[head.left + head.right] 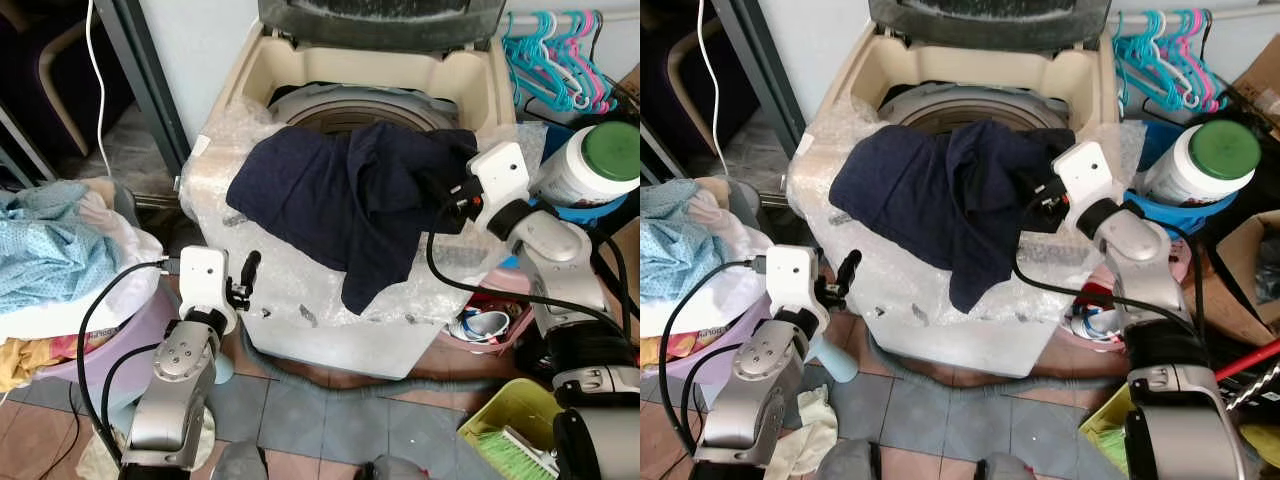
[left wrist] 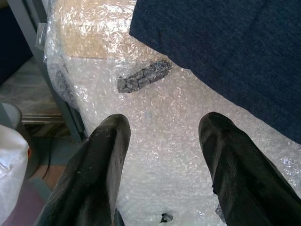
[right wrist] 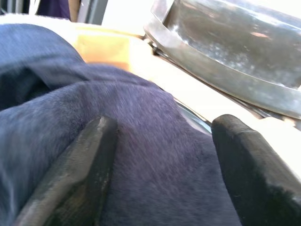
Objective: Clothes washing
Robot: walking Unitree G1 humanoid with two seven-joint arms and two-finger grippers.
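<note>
In the left eye view, a dark navy garment [image 1: 350,200] was seen draped, crumpled, over the washer's [image 1: 300,290] bubble-wrapped front rim. In the left wrist view, the left gripper [image 2: 162,141] was held wide apart over bubble wrap [image 2: 155,113]. In the right wrist view, the right gripper [image 3: 164,141] was spread wide, pressed against the cloth.
</note>
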